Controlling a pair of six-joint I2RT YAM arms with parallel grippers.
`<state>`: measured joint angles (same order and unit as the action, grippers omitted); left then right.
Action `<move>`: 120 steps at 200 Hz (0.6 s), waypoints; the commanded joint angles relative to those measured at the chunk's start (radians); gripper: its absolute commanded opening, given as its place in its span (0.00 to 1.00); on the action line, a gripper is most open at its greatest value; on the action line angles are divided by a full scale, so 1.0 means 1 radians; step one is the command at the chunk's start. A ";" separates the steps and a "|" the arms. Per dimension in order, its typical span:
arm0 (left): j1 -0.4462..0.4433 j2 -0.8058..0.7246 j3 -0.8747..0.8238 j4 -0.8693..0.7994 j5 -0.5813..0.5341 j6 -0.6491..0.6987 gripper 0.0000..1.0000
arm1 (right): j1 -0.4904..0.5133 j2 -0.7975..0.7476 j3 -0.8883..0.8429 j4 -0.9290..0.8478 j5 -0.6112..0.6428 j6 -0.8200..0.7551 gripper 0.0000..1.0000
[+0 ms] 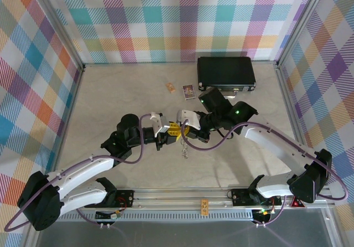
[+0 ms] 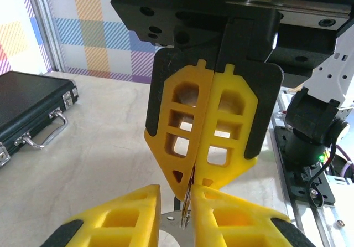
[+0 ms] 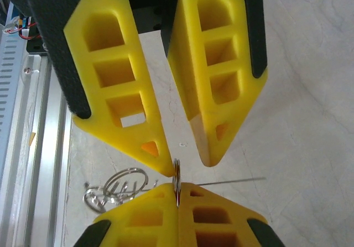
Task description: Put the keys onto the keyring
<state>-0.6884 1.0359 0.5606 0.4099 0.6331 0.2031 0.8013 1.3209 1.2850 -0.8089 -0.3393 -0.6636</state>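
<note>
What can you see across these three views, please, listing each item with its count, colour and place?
case: one, black, closed, far right of the table
card: one, white-edged with a dark face, just in front of the case's left corner
scrap: one, tan-orange, left of the card
tag: one, orange, on the near rail between the arm bases
keyring: one, silver, mid-table, its wire loops hanging below the meeting grippers
table: one, pale marbled
walls: three, multicoloured plaid, around the table
right gripper: one, yellow fingers, pinched on the keyring
left gripper: one, yellow fingers a little apart, tip to tip with the right; whether it grips anything is unclear
</note>
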 commanded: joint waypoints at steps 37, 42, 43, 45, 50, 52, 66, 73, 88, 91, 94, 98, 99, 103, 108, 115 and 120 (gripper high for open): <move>0.010 0.024 0.042 -0.024 0.025 0.013 0.21 | 0.008 -0.035 0.017 0.026 -0.038 -0.004 0.00; 0.010 0.024 0.042 -0.021 0.029 0.012 0.21 | 0.008 -0.037 0.016 0.029 -0.041 -0.004 0.00; 0.010 0.025 0.042 -0.019 0.029 0.011 0.21 | 0.009 -0.036 0.015 0.029 -0.041 -0.003 0.00; 0.010 0.025 0.042 -0.018 0.030 0.009 0.21 | 0.008 -0.037 0.015 0.028 -0.041 -0.002 0.00; 0.010 0.025 0.042 -0.012 0.033 0.006 0.21 | 0.009 -0.037 0.014 0.029 -0.045 -0.002 0.00; 0.010 0.025 0.042 -0.010 0.035 0.005 0.21 | 0.009 -0.037 0.014 0.030 -0.047 -0.001 0.00; 0.009 0.029 0.042 0.003 0.046 -0.002 0.20 | 0.009 -0.034 0.014 0.029 -0.054 0.002 0.00; 0.009 0.030 0.042 0.007 0.050 -0.004 0.19 | 0.010 -0.033 0.014 0.029 -0.055 0.002 0.00; 0.009 0.040 0.048 0.002 0.061 -0.001 0.09 | 0.012 -0.032 0.015 0.030 -0.058 0.004 0.00; 0.009 0.042 0.050 0.000 0.063 -0.001 0.07 | 0.012 -0.032 0.014 0.031 -0.058 0.003 0.00; 0.009 0.042 0.050 -0.004 0.067 0.001 0.06 | 0.011 -0.033 0.014 0.031 -0.058 0.004 0.00; 0.009 0.042 0.051 -0.007 0.072 0.002 0.03 | 0.012 -0.034 0.014 0.032 -0.058 0.004 0.00; 0.009 0.042 0.051 -0.007 0.072 0.002 0.02 | 0.012 -0.034 0.014 0.032 -0.057 0.004 0.00; 0.009 0.044 0.051 -0.010 0.075 0.004 0.00 | 0.012 -0.036 0.014 0.033 -0.056 0.005 0.00; 0.009 0.046 0.051 -0.012 0.076 0.004 0.00 | 0.012 -0.037 0.014 0.033 -0.055 0.005 0.00; 0.008 0.043 0.049 -0.014 0.073 0.006 0.00 | 0.012 -0.039 0.014 0.034 -0.051 0.007 0.00; 0.008 0.040 0.046 -0.012 0.072 0.007 0.00 | 0.012 -0.041 0.013 0.033 -0.046 0.008 0.00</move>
<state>-0.6880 1.0725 0.5793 0.3927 0.6865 0.2035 0.8005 1.3155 1.2850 -0.8101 -0.3321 -0.6624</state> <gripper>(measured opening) 0.049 0.050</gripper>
